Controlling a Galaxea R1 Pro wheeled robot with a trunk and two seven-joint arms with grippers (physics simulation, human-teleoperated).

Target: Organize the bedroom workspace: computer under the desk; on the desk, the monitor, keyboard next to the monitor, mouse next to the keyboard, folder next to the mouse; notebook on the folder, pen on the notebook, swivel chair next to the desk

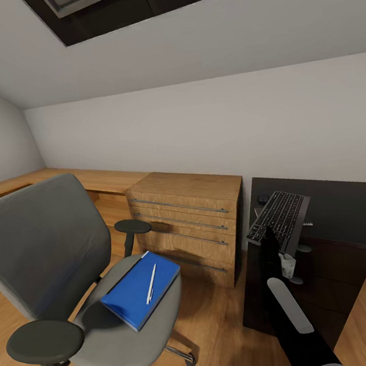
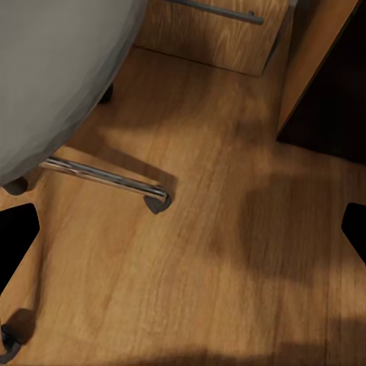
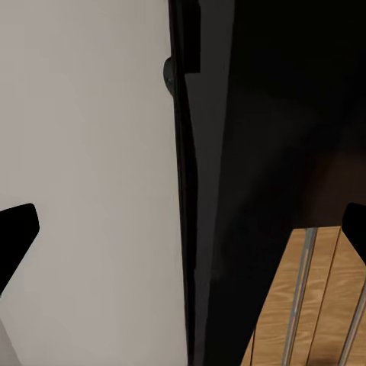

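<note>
Two arms were at work, and the right arm's gripper [image 1: 274, 235] reached up to the flat black rectangular keyboard [image 1: 278, 216], which sat tilted at the front corner of the glossy black desk [image 1: 343, 205] with one end jutting past the edge; whether that gripper was pinching the keyboard or merely under it could not be told, though its wrist view showed both fingertips [image 3: 15, 229] far apart at the frame's sides. The step in hand appeared to be seating the keyboard on the desk, and the next move would call for sliding it fully onto the top, near the small black rounded mouse [image 1: 263, 199] just behind it. Still waiting on the grey-upholstered swivel chair [image 1: 49, 248] lay the flat bright-blue folder [image 1: 132, 292] with the slim white-silver pen [image 1: 151, 284] on it. The left wrist view revealed the chair's chrome leg [image 2: 99, 177] on the light wood floor [image 2: 229, 267], with that gripper's fingers [image 2: 15, 236] spread and empty.
</note>
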